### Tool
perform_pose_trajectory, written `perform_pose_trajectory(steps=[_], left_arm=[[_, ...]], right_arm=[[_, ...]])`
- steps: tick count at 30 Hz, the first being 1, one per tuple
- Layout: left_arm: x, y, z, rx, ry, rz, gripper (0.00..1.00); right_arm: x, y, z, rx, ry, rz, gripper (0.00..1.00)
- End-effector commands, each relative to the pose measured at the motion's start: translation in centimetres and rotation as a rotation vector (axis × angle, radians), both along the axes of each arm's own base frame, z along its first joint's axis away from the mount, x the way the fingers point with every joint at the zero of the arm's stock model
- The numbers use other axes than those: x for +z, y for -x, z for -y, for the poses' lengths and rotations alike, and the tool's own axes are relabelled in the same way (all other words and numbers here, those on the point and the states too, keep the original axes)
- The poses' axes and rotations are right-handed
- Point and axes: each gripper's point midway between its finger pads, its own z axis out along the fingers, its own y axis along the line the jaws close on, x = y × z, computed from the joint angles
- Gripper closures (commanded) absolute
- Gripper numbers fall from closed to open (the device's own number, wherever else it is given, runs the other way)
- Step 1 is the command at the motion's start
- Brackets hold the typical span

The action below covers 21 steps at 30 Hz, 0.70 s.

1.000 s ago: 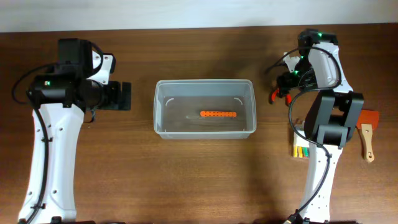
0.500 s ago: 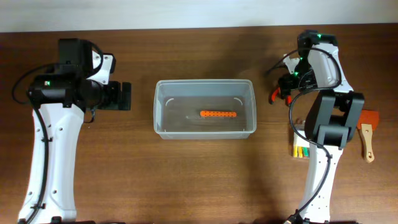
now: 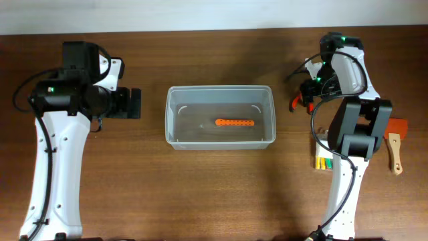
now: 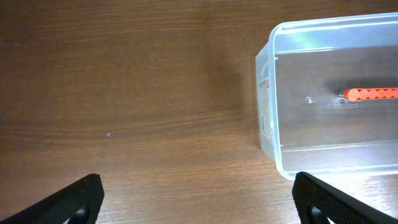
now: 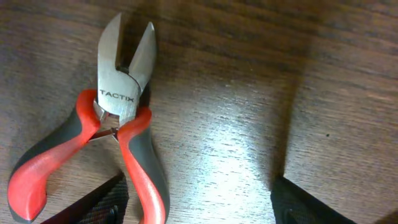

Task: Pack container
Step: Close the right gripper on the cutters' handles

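Right gripper (image 5: 202,208) hangs released, pliers (image 5: 117,102) at its ten o'clock on the bench (image 5: 249,93); it should centre over both handles before clenching.

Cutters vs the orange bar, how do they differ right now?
Place: the cutters lie on the bare table; the orange bar lies inside the container. Look: the cutters have metal blades and red-and-black handles; the orange bar is one straight ridged strip. Shared: both lie flat, and neither is gripped.

Wood table (image 3: 214,194): container (image 3: 221,146), pliers (image 5: 117,96), scraper (image 3: 396,148), bit case (image 3: 322,163).
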Motion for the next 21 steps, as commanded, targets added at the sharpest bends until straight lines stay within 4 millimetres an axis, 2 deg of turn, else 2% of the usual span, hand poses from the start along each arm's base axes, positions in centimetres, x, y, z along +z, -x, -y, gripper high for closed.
perform_pose_trajectory(steps=[1,7,17,21], left_arm=[[0.6,-0.3,-0.2,0.002,-0.004,0.016,0.01],[0.6,-0.3,-0.2,0.003,-0.004,0.016,0.01],[0.6,-0.3,-0.2,0.003,-0.004,0.016,0.01],[0.6,-0.3,-0.2,0.003,-0.004,0.016,0.01]], right_arm=[[-2.5,0.4,-1.8,0.029,-0.031,-0.033,0.27],[-2.6,-0.3,-3.0,0.058,-0.023,-0.012,0.26],[-2.6,-0.2,-3.0,0.059,-0.023,-0.015,0.3],[-2.6,-0.2,-3.0,0.058,-0.023,-0.018,0.5]])
